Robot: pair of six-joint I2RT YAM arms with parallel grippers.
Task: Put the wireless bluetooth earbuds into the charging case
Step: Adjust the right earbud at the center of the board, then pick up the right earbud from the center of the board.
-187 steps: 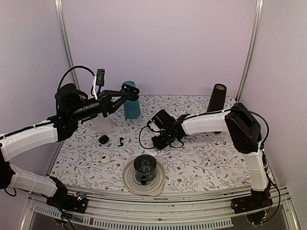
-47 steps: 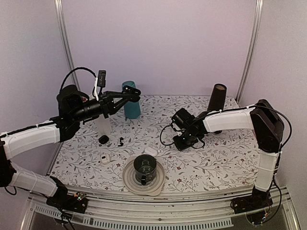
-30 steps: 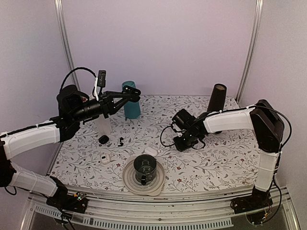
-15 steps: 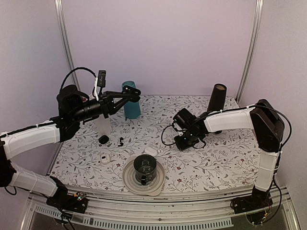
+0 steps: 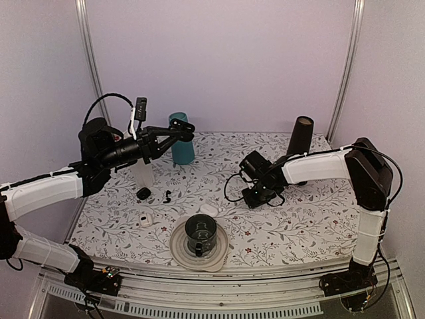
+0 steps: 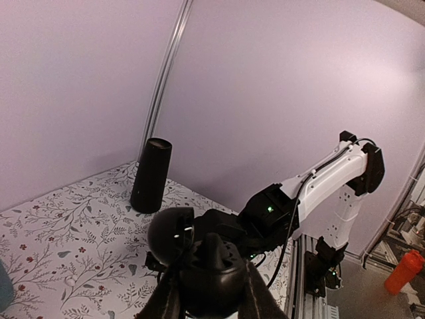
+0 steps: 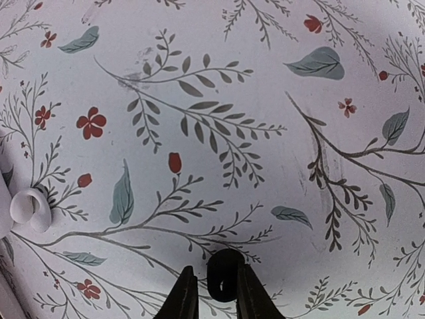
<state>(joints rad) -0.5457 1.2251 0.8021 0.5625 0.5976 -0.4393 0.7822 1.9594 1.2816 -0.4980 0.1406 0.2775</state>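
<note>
Black earbud between right gripper's closing fingers close to floral surface; left gripper raised, clasping charging case.

My workspace: a floral-print table enclosed by plain pale-lilac walls, with metal posts at both rear corners.

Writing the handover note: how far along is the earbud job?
Done: no earbud looks seated yet. In hand: the right claw is closing around a small black earbud on the table; the left claw holds a black rounded pod, likely the case, raised. Left: bring those two together, then fetch the hook-shaped earbud lying on the table.
</note>
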